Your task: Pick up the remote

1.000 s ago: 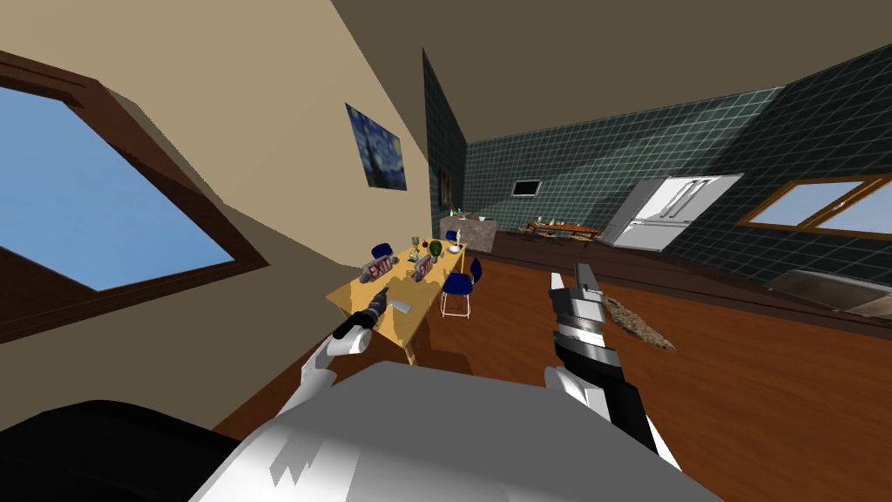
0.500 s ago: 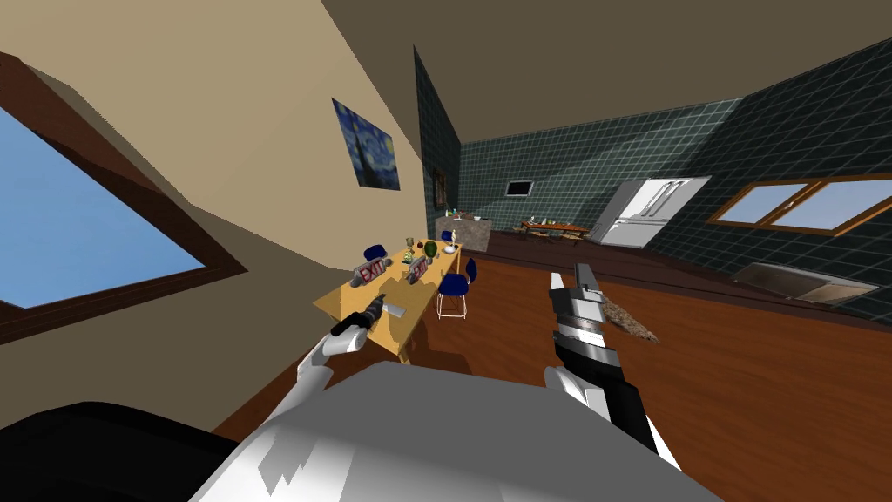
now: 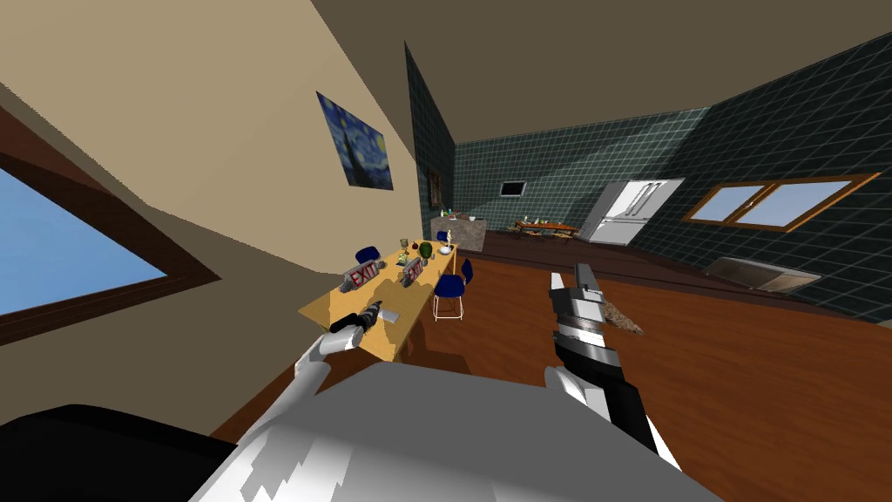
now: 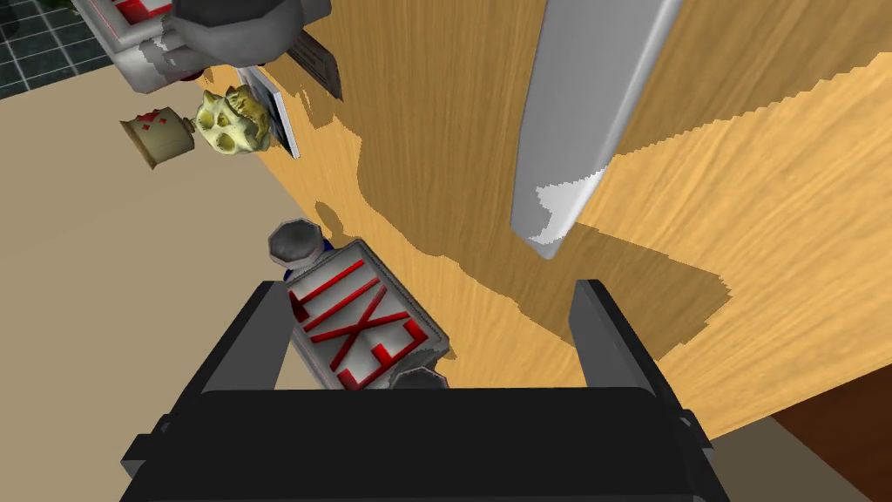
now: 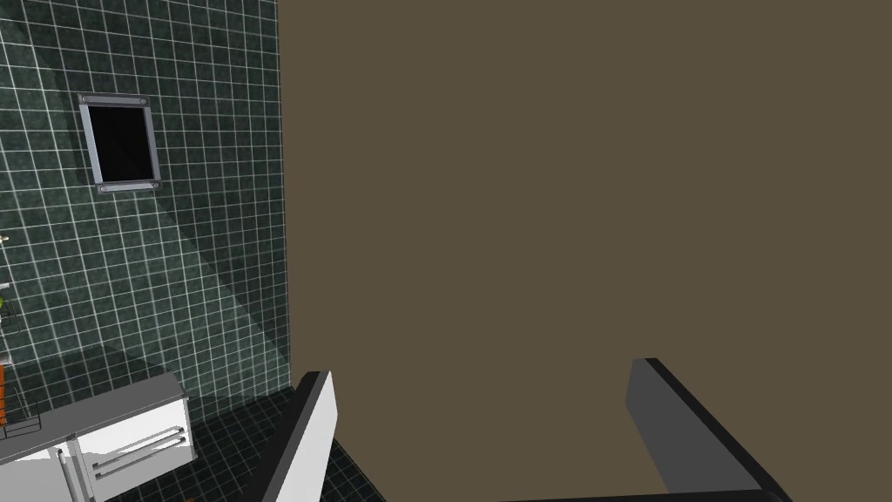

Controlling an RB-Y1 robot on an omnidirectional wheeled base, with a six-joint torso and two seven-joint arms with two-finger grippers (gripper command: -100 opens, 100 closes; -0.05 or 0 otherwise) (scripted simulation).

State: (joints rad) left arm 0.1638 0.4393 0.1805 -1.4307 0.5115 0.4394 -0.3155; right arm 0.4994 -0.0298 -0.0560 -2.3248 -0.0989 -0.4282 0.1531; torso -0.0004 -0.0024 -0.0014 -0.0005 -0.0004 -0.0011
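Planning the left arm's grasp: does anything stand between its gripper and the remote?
Nothing visible does. The remote lies on the table beside the open left gripper; the EXIT sign sits off that path.

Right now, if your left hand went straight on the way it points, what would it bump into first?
Probably the wooden table top, in the gap between the EXIT sign and the grey remote. My open left hand points there, but depth is hard to judge.

Beige wall [image 3: 218, 131] on the left, with a dark-framed window [image 3: 70, 261] full of blue sky. A starry-night painting [image 3: 355, 144] hangs above a long wooden table [image 3: 327, 306], blue chairs [image 3: 450, 286] alongside. Red-brown plank floor [image 3: 740, 392], dark green tiles [image 3: 566, 170] beyond, white fridge [image 3: 631, 207] against them.
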